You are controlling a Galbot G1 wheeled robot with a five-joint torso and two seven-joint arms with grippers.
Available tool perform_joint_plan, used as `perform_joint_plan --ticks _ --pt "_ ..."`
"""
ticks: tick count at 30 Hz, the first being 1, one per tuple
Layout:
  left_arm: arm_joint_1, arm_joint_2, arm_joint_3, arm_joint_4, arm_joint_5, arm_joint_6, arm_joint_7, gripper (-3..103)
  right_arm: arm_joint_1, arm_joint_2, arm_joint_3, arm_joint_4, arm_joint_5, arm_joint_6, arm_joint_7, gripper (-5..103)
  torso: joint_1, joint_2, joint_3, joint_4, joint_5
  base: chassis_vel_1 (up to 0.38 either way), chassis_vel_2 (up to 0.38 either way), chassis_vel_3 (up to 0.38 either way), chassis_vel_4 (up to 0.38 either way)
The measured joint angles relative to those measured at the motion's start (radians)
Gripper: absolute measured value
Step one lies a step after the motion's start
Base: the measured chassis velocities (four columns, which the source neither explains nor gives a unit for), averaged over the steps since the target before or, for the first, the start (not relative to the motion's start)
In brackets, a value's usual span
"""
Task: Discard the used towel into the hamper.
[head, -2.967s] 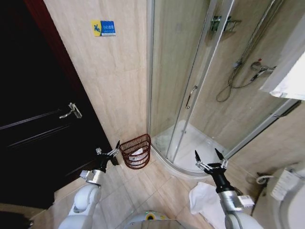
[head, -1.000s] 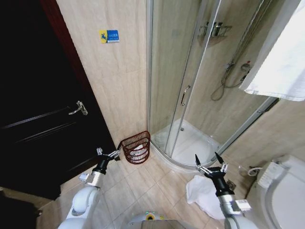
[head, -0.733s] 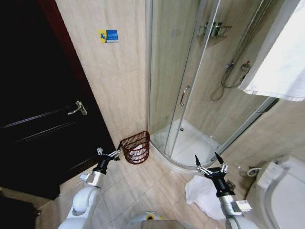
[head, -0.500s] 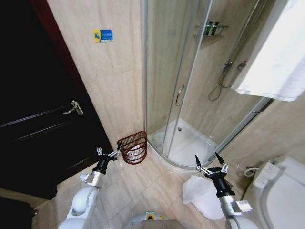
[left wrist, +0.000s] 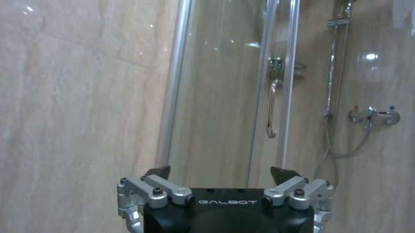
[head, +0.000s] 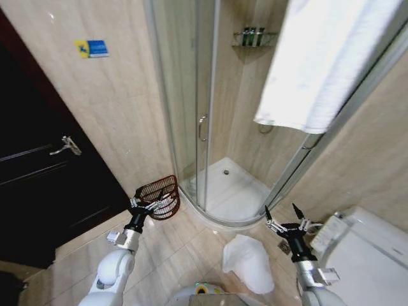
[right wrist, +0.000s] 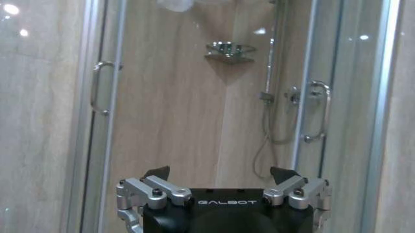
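Both sets of jaws spread, empty; hamper (head: 159, 196) just beyond left gripper (head: 145, 205), towel (head: 248, 262) beside right gripper (head: 284, 220).

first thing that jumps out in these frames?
Probably the big white towel hanging at upper right, in front of the glass shower enclosure. Then the crumpled white towel on the floor, between the two arms, and the reddish-brown hamper by the shower's corner, right behind the open left pincer. The right pincer is open too, empty.

Hamper's left side partly hidden behind left gripper (head: 144, 204); hanging towel (head: 325, 60) cut off at top; toilet (head: 370, 255) cropped at right edge.
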Motion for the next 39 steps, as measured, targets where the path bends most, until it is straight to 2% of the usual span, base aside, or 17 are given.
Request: perform_joint_plan --ticks 9,12,13,14,16,17,20,21,25,27,29,30,33,34,37,38,39 --pt "-0.004 0.010 -0.006 0.005 -0.008 0.000 -0.004 100 -0.002 -0.072 0.096 0.029 0.156 -0.075 0.005 100 -0.001 0.000 -0.001 -0.0001 0.0001 0.033 0.010 -0.035 -0.004" --pt "-0.013 0.010 -0.008 0.008 -0.010 0.000 -0.005 100 0.073 -0.177 0.274 0.134 0.334 -0.276 0.008 100 -0.001 -0.001 -0.001 0.0000 0.0001 0.009 0.020 -0.020 -0.009" --pt "-0.014 0.010 -0.008 0.006 -0.010 0.000 -0.005 100 0.090 -0.204 0.313 0.147 0.373 -0.318 0.017 100 -0.001 -0.001 -0.001 0.0001 0.0003 0.000 0.000 0.000 0.000" --pt "-0.014 0.010 -0.008 0.006 -0.010 0.000 -0.005 100 0.090 -0.204 0.313 0.147 0.373 -0.318 0.017 100 -0.001 -0.001 -0.001 0.0001 0.0003 0.000 0.000 0.000 0.000" --pt "-0.014 0.014 -0.010 -0.003 -0.014 0.001 -0.005 100 0.103 -0.295 0.416 0.156 0.472 -0.391 0.035 100 -0.001 -0.001 -0.001 0.0000 0.0003 -0.032 -0.006 0.017 0.008" --pt "-0.014 0.014 -0.010 -0.003 -0.014 0.001 -0.005 100 0.103 -0.295 0.416 0.156 0.472 -0.391 0.035 100 -0.001 -0.001 -0.001 0.0000 0.0003 0.000 0.000 0.000 0.000" --pt "-0.020 0.023 -0.018 -0.009 -0.027 0.006 -0.006 100 0.074 -0.444 0.550 0.130 0.579 -0.415 0.037 100 -0.001 -0.001 -0.001 -0.0002 0.0002 0.000 0.000 0.000 0.000" --pt "-0.020 0.023 -0.018 -0.009 -0.027 0.006 -0.006 100 0.074 -0.444 0.550 0.130 0.579 -0.415 0.037 100 -0.001 -0.001 -0.001 -0.0002 0.0002 0.000 0.000 0.000 0.000" --pt "-0.025 0.025 -0.018 -0.013 -0.028 0.010 -0.006 100 0.095 -0.609 0.663 0.106 0.707 -0.485 0.049 100 -0.001 -0.001 -0.001 -0.0003 0.0002 0.000 0.000 0.000 0.000" --pt "-0.024 0.024 -0.018 -0.015 -0.028 0.011 -0.006 100 0.110 -0.645 0.677 0.102 0.732 -0.505 0.055 100 -0.001 -0.001 -0.001 -0.0003 0.0003 0.000 0.000 0.000 0.000" --pt "-0.021 0.020 -0.018 -0.022 -0.026 0.015 -0.005 100 0.153 -0.771 0.706 0.076 0.816 -0.542 0.079 100 -0.001 -0.001 -0.001 0.0001 0.0002 0.000 0.000 0.000 0.000" --pt "-0.021 0.020 -0.018 -0.022 -0.026 0.015 -0.005 100 0.153 -0.771 0.706 0.076 0.816 -0.542 0.079 100 -0.001 -0.001 -0.001 0.0001 0.0002 0.000 0.000 0.000 0.000" --pt "-0.013 0.012 -0.019 -0.031 -0.021 0.020 -0.005 100 0.209 -0.937 0.723 0.011 0.920 -0.556 0.098 100 -0.001 -0.001 -0.001 0.0001 0.0000 0.000 0.000 0.000 0.000" --pt "-0.013 0.012 -0.019 -0.031 -0.021 0.020 -0.005 100 0.209 -0.937 0.723 0.011 0.920 -0.556 0.098 100 -0.001 -0.001 -0.001 0.0001 0.0000 0.000 0.000 0.000 0.000" --pt "-0.016 0.000 -0.020 -0.033 -0.003 0.032 -0.005 100 0.283 -1.071 0.722 -0.063 0.992 -0.561 0.118 100 -0.001 -0.001 -0.001 0.0002 -0.0001 0.000 0.000 0.000 0.000" --pt "-0.016 0.000 -0.020 -0.033 -0.003 0.032 -0.005 100 0.283 -1.071 0.722 -0.063 0.992 -0.561 0.118 100 -0.001 -0.001 -0.001 0.0002 -0.0001 0.000 0.000 0.000 0.000" --pt "-0.021 -0.006 -0.021 -0.033 0.004 0.038 -0.005 100 0.305 -1.113 0.722 -0.087 1.008 -0.562 0.121 100 -0.001 -0.001 -0.001 0.0001 -0.0001 0.000 0.000 0.000 0.000"
